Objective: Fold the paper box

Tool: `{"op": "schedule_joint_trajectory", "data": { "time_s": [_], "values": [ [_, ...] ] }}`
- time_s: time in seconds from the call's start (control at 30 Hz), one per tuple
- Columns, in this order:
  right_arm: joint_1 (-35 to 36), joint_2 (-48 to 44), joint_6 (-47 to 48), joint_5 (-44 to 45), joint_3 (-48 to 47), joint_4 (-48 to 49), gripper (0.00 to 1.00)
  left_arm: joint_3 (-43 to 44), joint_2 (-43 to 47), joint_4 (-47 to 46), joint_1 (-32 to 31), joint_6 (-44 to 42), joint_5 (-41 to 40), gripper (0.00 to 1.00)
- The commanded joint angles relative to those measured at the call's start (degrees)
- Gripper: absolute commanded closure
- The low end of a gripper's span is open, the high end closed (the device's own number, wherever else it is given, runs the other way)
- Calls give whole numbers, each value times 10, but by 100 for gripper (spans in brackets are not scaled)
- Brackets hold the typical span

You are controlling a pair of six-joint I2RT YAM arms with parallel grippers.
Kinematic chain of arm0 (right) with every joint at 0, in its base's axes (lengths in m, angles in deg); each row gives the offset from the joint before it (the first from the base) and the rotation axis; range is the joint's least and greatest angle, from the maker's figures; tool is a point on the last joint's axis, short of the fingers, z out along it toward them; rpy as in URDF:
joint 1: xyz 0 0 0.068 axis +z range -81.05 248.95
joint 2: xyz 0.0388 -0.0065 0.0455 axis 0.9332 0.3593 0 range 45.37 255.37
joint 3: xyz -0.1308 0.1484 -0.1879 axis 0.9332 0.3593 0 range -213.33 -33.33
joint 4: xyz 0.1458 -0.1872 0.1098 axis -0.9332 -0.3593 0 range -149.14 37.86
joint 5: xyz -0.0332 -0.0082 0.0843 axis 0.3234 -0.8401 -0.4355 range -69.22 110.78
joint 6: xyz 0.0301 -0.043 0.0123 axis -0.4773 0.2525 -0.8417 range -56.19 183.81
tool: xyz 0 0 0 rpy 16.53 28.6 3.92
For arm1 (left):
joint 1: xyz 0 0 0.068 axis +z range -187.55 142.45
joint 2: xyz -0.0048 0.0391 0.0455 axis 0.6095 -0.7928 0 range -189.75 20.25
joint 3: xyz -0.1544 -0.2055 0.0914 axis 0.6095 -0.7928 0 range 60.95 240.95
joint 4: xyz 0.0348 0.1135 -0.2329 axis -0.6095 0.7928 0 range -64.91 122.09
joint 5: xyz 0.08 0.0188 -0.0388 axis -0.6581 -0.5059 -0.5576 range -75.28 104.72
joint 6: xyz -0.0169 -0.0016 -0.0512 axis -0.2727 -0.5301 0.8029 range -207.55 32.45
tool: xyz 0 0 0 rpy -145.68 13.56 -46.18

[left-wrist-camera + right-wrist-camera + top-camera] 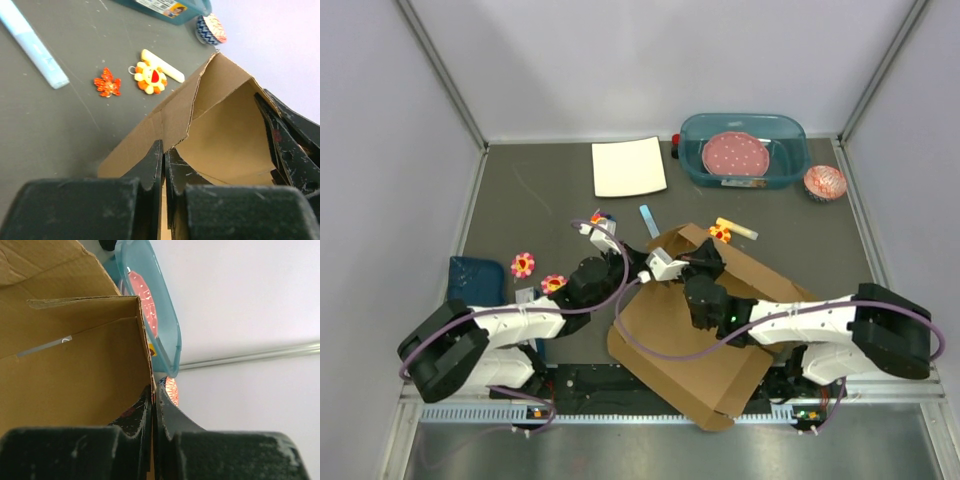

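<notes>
The paper box (690, 350) is brown corrugated cardboard lying open near the front middle of the table, with its far-left flaps raised. My left gripper (164, 154) is shut on the edge of a raised wall of the paper box (225, 130). From above, the left gripper (663, 266) sits at the box's far-left corner. My right gripper (154, 391) is shut on the edge of another upright panel of the paper box (75, 370). In the top view the right gripper (704, 262) reaches in from the right, close beside the left one.
A white square sheet (629, 167) lies at the back. A teal tub (790, 135) holds a pink plate (737, 155), with a small patterned bowl beside it. Flower charms (523, 264), a sun charm (148, 77), a leaf charm (107, 83) and a pale blue strip (32, 45) lie near the box.
</notes>
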Motion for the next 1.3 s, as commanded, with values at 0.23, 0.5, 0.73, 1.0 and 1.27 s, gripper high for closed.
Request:
{"op": "schedule_joint_trajectory", "data": {
  "time_s": [0.23,0.5,0.73,1.0,1.27],
  "values": [
    [-11,95,60,-59,-58,166,100,9,5,182,-7,-64,-82,100],
    [-16,99,46,-67,-91,172,100,26,27,177,8,-84,-99,100],
    [-16,96,29,-66,-108,168,100,67,70,212,12,-110,-103,100],
    [-18,109,-13,-69,-135,159,100,81,99,225,21,-138,-130,100],
    [-17,115,-14,-56,-90,167,100,31,64,181,31,-82,-79,100]
  ]
}}
